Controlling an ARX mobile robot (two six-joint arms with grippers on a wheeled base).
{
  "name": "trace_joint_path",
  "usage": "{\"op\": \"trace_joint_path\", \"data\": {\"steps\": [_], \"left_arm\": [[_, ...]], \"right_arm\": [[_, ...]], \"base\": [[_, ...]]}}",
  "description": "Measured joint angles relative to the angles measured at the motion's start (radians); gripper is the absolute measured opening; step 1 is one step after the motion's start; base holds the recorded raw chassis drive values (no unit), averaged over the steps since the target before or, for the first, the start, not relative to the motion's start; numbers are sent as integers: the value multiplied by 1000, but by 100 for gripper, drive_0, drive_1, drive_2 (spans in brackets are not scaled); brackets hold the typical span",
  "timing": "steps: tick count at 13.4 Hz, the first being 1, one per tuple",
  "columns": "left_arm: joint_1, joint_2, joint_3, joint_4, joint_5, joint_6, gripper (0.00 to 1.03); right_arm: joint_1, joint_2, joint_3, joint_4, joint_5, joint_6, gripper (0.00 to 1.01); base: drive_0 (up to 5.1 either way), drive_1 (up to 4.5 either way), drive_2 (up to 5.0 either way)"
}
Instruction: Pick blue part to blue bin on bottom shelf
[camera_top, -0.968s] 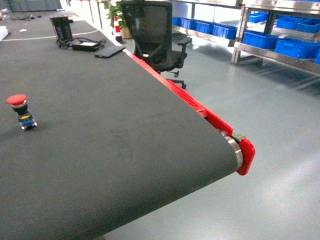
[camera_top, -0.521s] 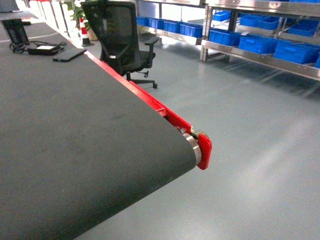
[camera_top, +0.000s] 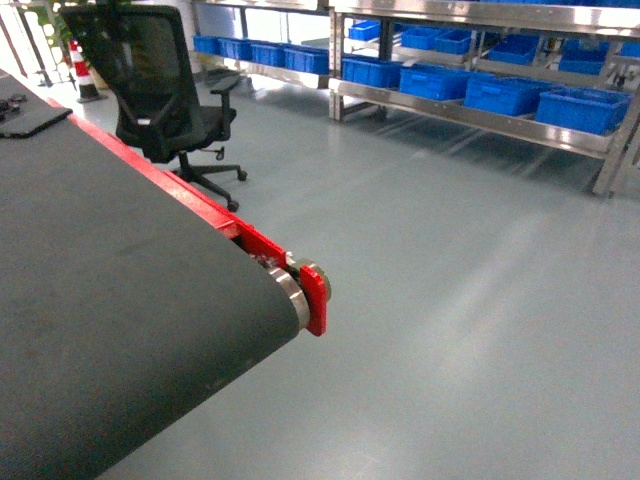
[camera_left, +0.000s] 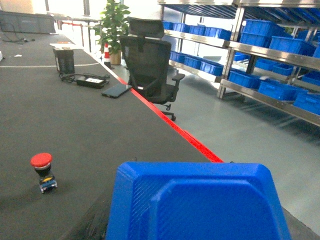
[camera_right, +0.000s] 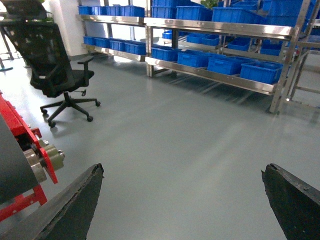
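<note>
The right pincer (camera_right: 182, 200) hangs wide open, holding nothing. A blue part (camera_left: 197, 202) fills the left wrist view above the tabletop (camera_left: 75, 120); I cannot tell the left pincer's grip.

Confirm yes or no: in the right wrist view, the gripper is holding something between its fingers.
No. The right gripper is wide open, with only bare grey floor between its two dark fingers.

The right gripper (camera_right: 182, 200) shows two dark, rough-edged fingertips (camera_right: 75, 205) at the bottom corners of its wrist view, spread wide apart with nothing between them. The left gripper's own fingers cannot be made out.
</note>
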Motion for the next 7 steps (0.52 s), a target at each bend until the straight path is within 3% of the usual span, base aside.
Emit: {"op": "trace_joint_path", "data": {"steps": [7], "left_arm": [[0,0,0,-1,0,0,43]], "right_arm": [[0,0,0,0,0,0,98]], "base": [[-157,-157,-157]]}}
